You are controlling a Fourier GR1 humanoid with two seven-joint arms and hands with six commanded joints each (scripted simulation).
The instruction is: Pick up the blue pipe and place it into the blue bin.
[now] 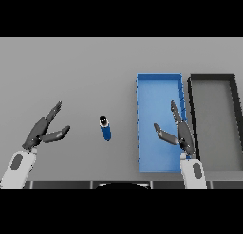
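The pipe stands upright on the table, between the two hands and just left of the blue bin (a black bin sits beside that one, on its right). The left hand hovers left of the pipe, fingers spread, holding nothing. The right hand hangs over the blue bin, fingers likewise straight and empty.

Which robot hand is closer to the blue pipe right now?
Left, narrowly. The left robot hand is open above the table left of the blue pipe; the right robot hand hovers over the blue bin.
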